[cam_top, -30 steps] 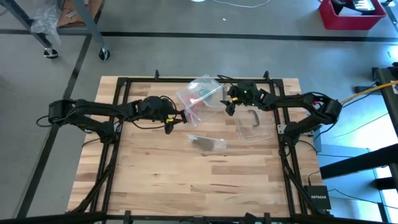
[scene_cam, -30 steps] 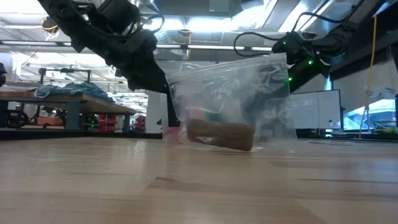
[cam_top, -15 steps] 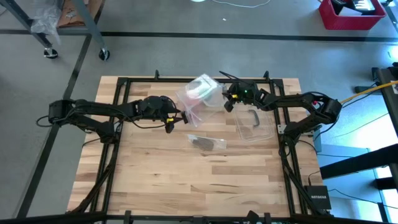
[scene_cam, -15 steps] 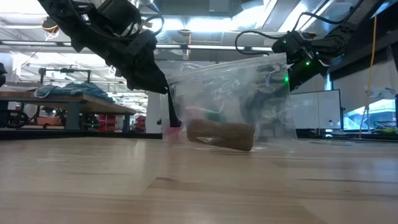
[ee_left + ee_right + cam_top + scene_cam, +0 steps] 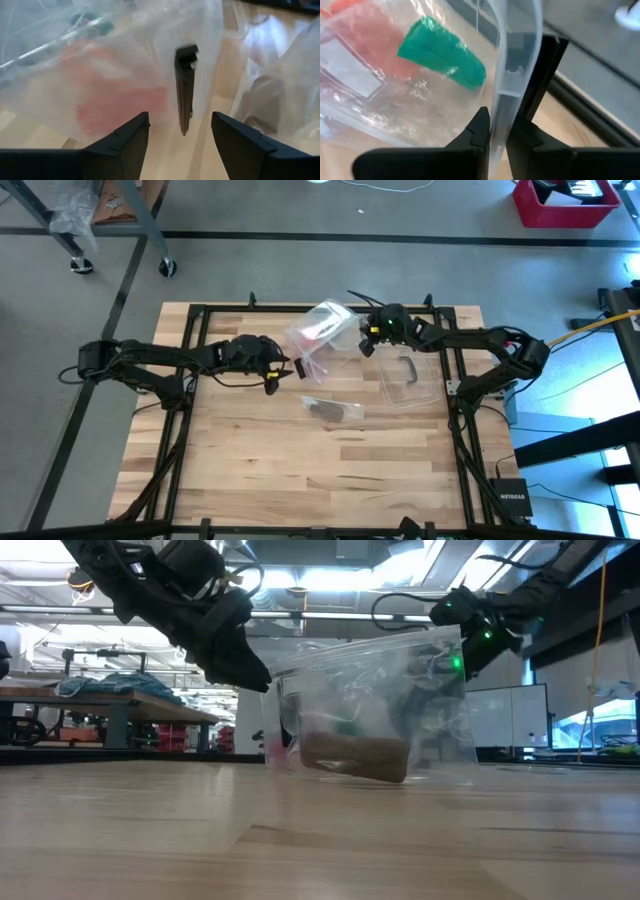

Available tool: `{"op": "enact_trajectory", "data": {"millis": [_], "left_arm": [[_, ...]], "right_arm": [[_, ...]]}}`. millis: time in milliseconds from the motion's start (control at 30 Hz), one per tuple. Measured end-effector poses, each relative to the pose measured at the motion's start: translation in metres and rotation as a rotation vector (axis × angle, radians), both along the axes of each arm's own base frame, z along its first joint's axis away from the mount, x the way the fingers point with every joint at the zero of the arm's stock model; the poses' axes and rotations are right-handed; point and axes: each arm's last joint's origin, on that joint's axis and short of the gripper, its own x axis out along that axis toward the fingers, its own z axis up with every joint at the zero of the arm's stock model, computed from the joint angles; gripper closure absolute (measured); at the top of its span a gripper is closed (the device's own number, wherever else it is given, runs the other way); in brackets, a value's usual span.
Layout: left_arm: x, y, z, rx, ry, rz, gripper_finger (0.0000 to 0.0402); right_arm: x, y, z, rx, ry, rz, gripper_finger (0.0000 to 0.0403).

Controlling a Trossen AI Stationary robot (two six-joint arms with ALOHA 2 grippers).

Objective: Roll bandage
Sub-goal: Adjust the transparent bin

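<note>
Your right hand (image 5: 366, 340) is pinched onto the edge of a clear plastic bag (image 5: 322, 330) near the far middle of the tabletop (image 5: 260, 470). In the right wrist view its two dark fingers (image 5: 475, 131) press together on the thin clear rim of that bag, and green and reddish items show inside through the plastic. Your left hand (image 5: 278, 372) sits just beside the near left corner of the same bag, fingers about half open; in the left wrist view its fingers (image 5: 131, 135) stand apart with the bag's film and a thin dark strip ahead of them, and nothing is held between them.

The bandage (image 5: 326, 411) is not in either hand. It lies as a small brown roll inside a second, smaller clear bag (image 5: 350, 411) flat on the tabletop, nearer the front edge than both hands and roughly between them. From the high view it is apart from your left hand, to that hand's right and toward the front, and well apart from your right hand. In the low view the brown roll (image 5: 355, 756) rests on the wood with clear plastic standing up around it.

A clear plastic box with a black handle (image 5: 409, 375) sits on the tabletop just in front of your right hand, to the right of the bandage.
</note>
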Motion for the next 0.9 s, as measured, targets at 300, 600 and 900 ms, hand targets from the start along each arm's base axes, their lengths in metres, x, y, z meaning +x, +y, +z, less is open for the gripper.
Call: {"op": "enact_trajectory", "data": {"millis": [300,600,900], "left_arm": [[-0.014,-0.003,0.018,0.060,0.000,0.002,0.0194],[-0.038,-0.009,0.062,0.165,-0.149,0.008,0.0194],[-0.041,-0.009,0.078,0.274,-0.262,-0.012,0.0194]], "right_arm": [[0.009,-0.006,0.056,0.188,0.209,-0.029,0.0356],[0.008,-0.004,0.111,0.319,0.257,-0.041,0.0355],[0.013,-0.009,0.104,0.602,0.131,-0.002,0.0360]]}}
